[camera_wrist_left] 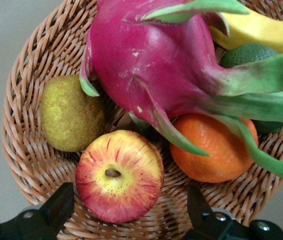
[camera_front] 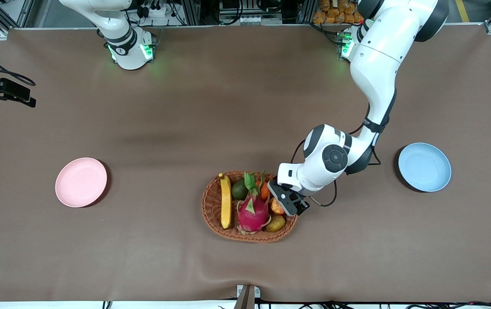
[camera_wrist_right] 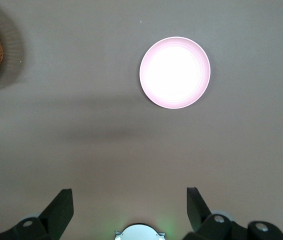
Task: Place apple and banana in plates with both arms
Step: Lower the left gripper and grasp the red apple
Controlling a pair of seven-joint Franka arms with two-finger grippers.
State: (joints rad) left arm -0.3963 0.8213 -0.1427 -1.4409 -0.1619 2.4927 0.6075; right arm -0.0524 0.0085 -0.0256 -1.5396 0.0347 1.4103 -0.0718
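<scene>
I see my left gripper (camera_wrist_left: 126,212) spread wide over the apple (camera_wrist_left: 119,175) in the basket (camera_front: 211,206) (banana (camera_front: 225,201) at its nine o'clock); right gripper (camera_wrist_right: 129,212) waits open above the worktop (camera_wrist_right: 81,150).

no readable text, no labels, no brand marks, no numbers on anything in view

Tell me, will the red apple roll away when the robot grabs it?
Probably not far: the apple sits in the basket, wedged beside other fruit. It looks round and smooth, so it might slip between the open left gripper fingers if squeezed off-centre.
</scene>
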